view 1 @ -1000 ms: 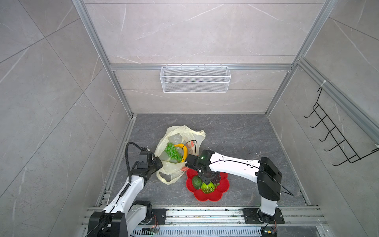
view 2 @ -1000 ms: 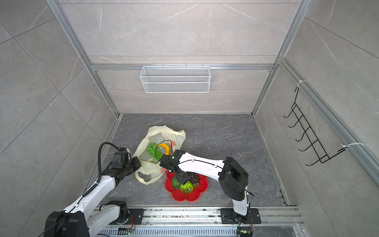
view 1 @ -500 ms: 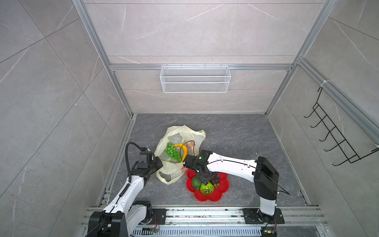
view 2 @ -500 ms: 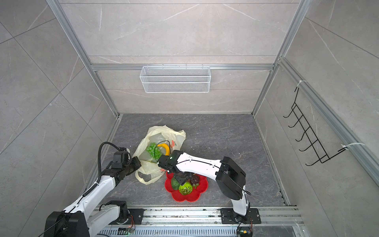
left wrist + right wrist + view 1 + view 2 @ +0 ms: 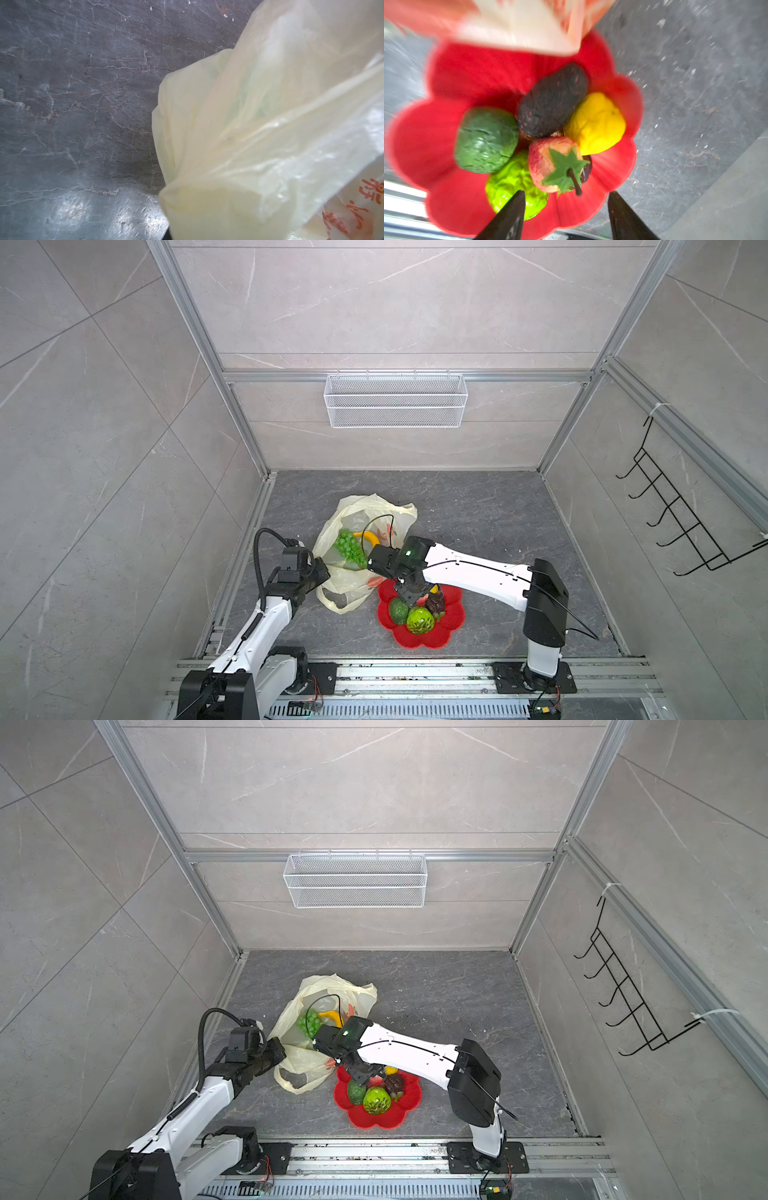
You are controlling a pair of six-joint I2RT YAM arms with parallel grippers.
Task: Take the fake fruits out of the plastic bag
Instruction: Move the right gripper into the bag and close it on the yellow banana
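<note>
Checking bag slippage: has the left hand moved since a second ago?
No. Left hand holds the plastic bag at the same spot.

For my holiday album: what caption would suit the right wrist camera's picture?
Open right gripper hovers over a red flower-shaped plate piled with fake fruits, the plastic bag at its edge.

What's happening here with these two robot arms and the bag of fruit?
The robot is emptying fake fruit from a plastic bag onto a red plate. The left end effector is shut on the bag's edge, holding it. The right end effector hangs open and empty over the plate, where a dark avocado, green avocado, lemon, strawberry and green knobbly ball lie. The grape bunch and banana are in the bag, not yet taken out.
</note>
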